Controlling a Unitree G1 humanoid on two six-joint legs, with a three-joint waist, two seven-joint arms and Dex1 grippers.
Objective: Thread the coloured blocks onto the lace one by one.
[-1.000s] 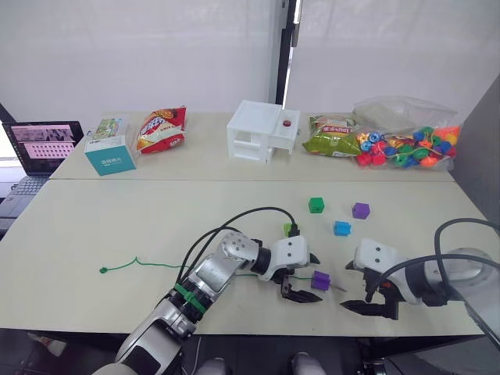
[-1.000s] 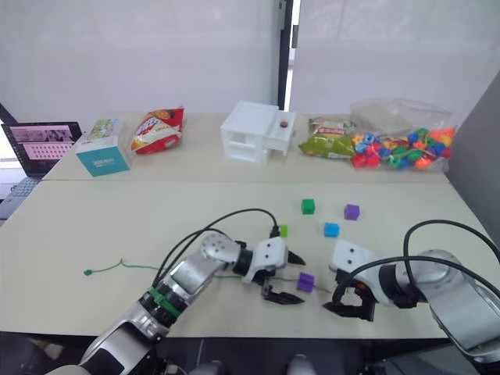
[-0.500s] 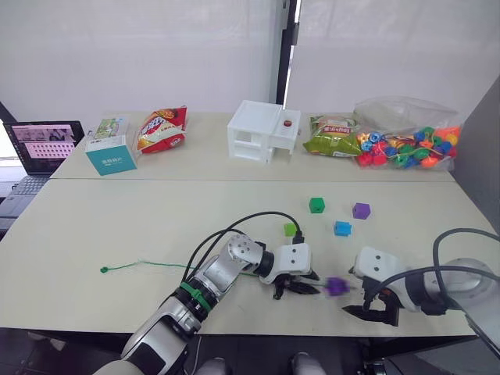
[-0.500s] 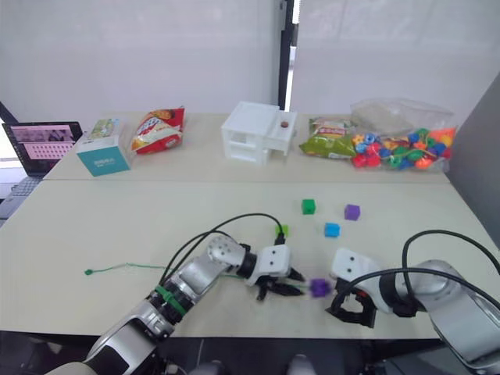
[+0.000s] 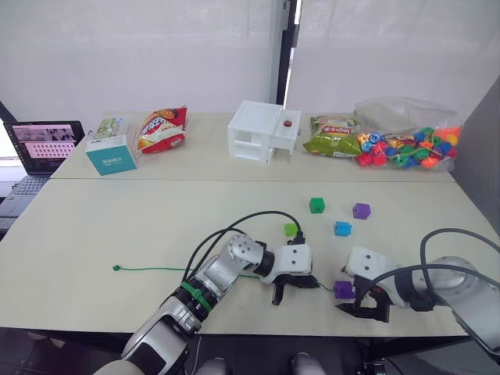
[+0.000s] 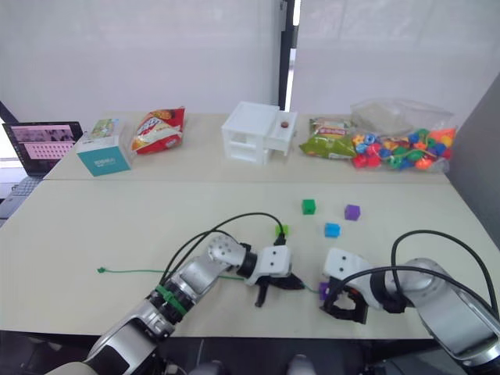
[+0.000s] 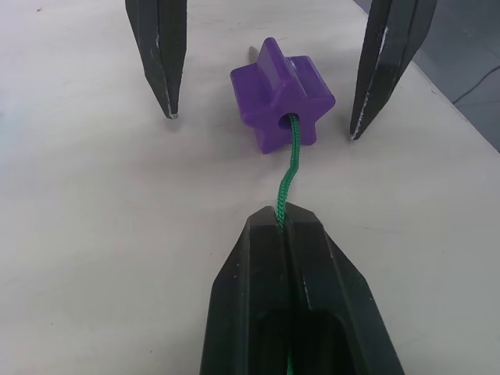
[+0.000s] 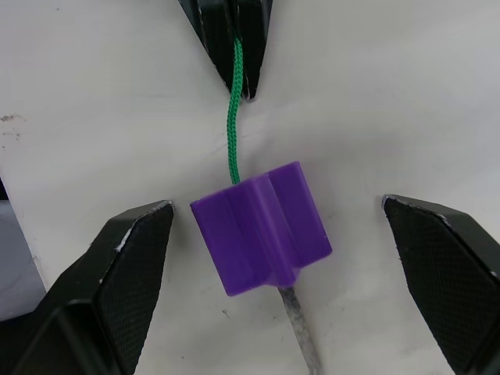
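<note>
A purple block [image 8: 262, 234] lies on the table near its front edge, threaded on the green lace [image 8: 232, 133]. The lace's grey tip [image 8: 301, 336] pokes out of the block's far side. My left gripper [image 7: 281, 226] is shut on the lace just behind the block. My right gripper [image 8: 277, 205] stands open, one finger on each side of the block, not touching it. From the left gripper the lace [image 5: 156, 270] trails left across the table. A dark green block [image 5: 316, 205], a second purple block [image 5: 360, 210], a blue block [image 5: 341, 228] and a light green block [image 5: 291, 230] lie loose farther back.
Along the back of the table [image 5: 117, 226] stand a bag of mixed beads [image 5: 406, 141], a green snack bag [image 5: 332, 137], a white box [image 5: 262, 131], a red snack bag [image 5: 162, 129], a teal box [image 5: 109, 152] and a laptop [image 5: 39, 144]. Both grippers work close to the front edge.
My left gripper has gone from open to shut on the lace. The purple block has moved right, and the right gripper now straddles it. The lace's far end has been drawn rightward.
</note>
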